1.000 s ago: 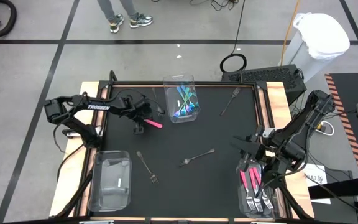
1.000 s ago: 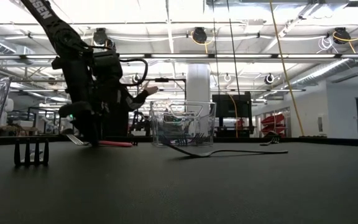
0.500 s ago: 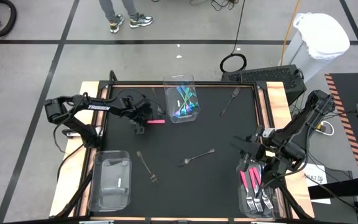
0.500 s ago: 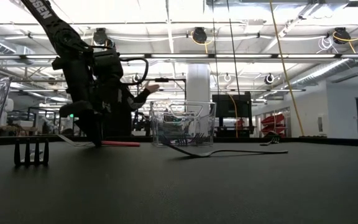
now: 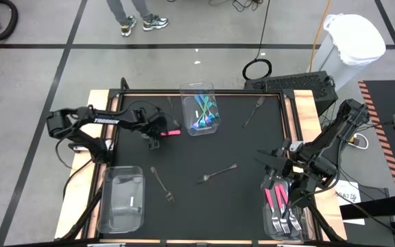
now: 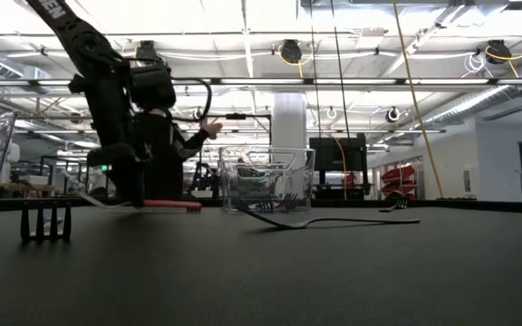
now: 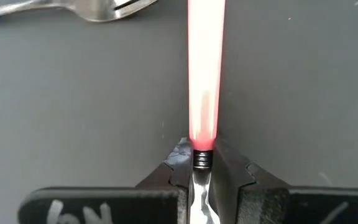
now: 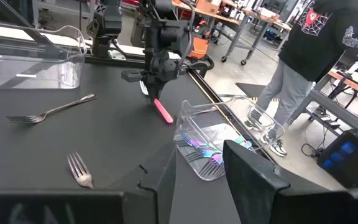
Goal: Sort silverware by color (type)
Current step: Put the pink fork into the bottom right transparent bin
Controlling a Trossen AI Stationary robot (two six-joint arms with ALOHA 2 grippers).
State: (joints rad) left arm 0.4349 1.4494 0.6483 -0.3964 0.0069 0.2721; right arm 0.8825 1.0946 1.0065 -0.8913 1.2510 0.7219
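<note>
Pinching the pink-handled fork (image 7: 204, 87) at its neck, the left gripper (image 5: 158, 132) has just clamped, beside the teal-fork bin (image 5: 201, 113); pickup secured. Right gripper (image 5: 269, 162) stays half-spread.

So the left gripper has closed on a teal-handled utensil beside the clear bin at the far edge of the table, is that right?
Not quite: the utensil is pink-handled, not teal. The left wrist view shows the left gripper shut on the pink-handled utensil at its metal neck, and the high view places it beside the clear bin at the table's far edge, as you said.
</note>
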